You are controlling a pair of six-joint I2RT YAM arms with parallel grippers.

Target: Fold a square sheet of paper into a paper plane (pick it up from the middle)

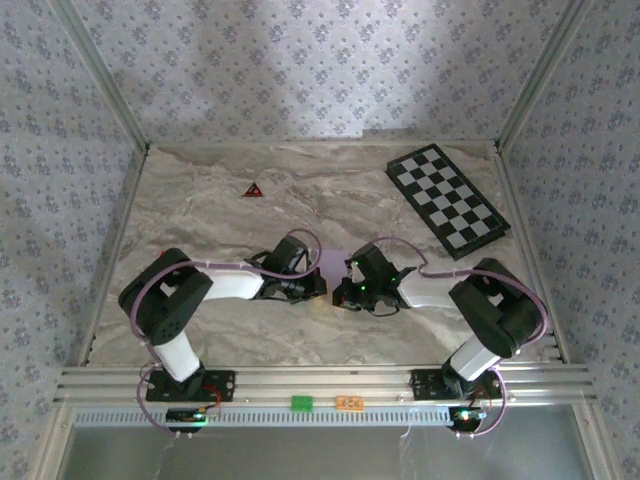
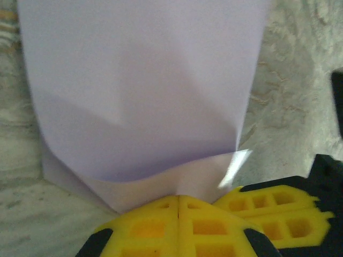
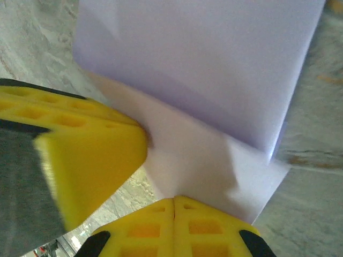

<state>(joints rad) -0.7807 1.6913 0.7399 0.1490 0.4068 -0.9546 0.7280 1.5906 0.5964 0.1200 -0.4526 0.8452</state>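
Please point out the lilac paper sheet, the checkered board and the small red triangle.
lilac paper sheet [image 2: 144, 91], left wrist view, its flat middle.
checkered board [image 1: 448, 200], top external view, its centre.
small red triangle [image 1: 253, 189], top external view, its centre.

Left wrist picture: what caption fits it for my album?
Left gripper pinches the near edge of the folded lilac paper, right gripper beside it.

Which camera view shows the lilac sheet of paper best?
The left wrist view: the paper spans most of it, folds plain. The right wrist view shows it large, crowded by a yellow finger. In the top view, it is a tiny sliver.
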